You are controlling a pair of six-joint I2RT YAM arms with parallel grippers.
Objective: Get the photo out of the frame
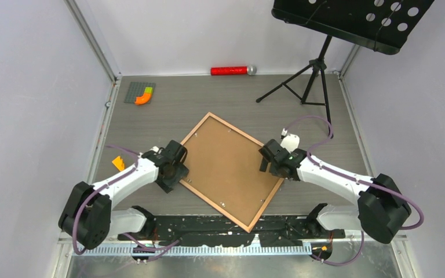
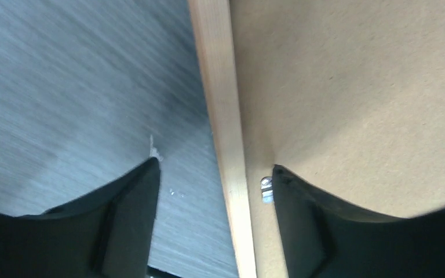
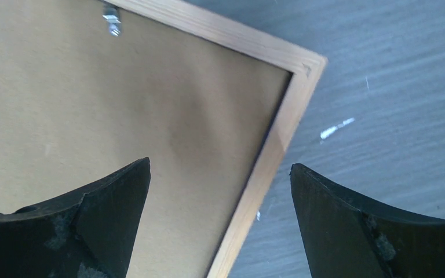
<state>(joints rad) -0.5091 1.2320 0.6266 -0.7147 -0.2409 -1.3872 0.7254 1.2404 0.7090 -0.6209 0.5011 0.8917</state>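
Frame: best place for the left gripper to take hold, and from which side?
Probably the wooden rail beneath the left gripper, from above: the frame lies flat, back up, so only that thin rail fits between fingers. Its open jaws stand astride it.

Overhead plus wrist close-ups, frame [image 1: 234, 136] shared

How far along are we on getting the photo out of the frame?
Done: the frame lies face down, backing board up. In hand: left pincer and right pincer stand open astride adjoining rails. To do: board not yet lifted out; photo not in view.
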